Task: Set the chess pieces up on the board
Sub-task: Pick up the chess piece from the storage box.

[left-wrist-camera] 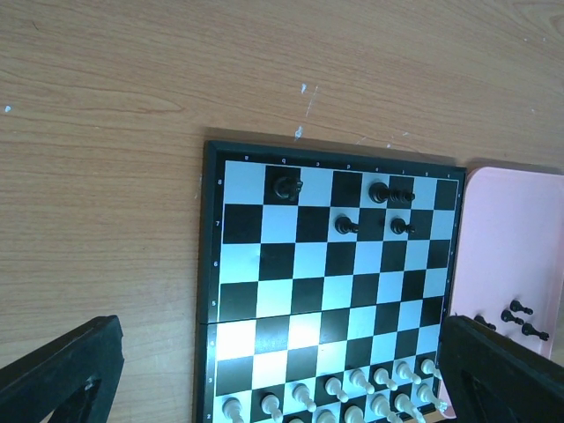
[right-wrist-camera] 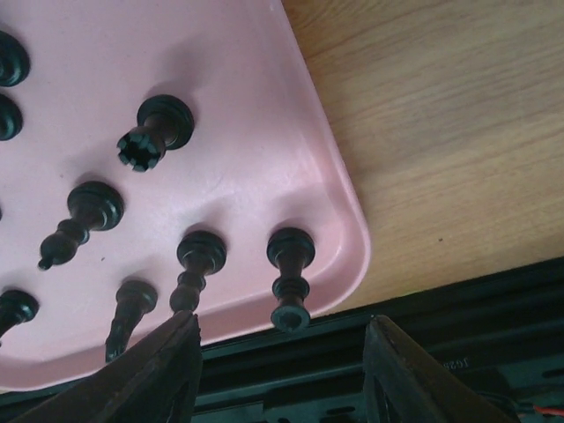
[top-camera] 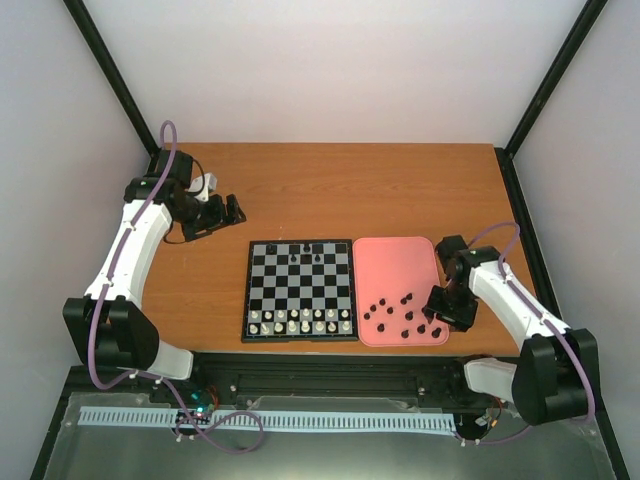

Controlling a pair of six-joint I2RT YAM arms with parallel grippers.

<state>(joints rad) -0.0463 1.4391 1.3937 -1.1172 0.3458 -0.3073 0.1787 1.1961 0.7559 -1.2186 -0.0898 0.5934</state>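
The board (top-camera: 300, 292) lies mid-table with white pieces along its near rows and a few black chess pieces (top-camera: 317, 256) at its far rows. These also show in the left wrist view (left-wrist-camera: 388, 193) on the board (left-wrist-camera: 326, 291). Several more black chess pieces (top-camera: 405, 315) stand on the pink tray (top-camera: 398, 262). My right gripper (top-camera: 441, 317) hovers open over the tray's near right corner. In the right wrist view it (right-wrist-camera: 282, 374) straddles an upright black piece (right-wrist-camera: 291, 273) without touching it. My left gripper (top-camera: 230, 211) is open and empty, above the table left of the board's far corner.
In the right wrist view, a rook (right-wrist-camera: 155, 129), a bishop (right-wrist-camera: 81, 220) and a pawn (right-wrist-camera: 196, 264) stand close together on the tray (right-wrist-camera: 247, 79). A black rail runs just below the tray's near rim. Bare wood lies right of the tray.
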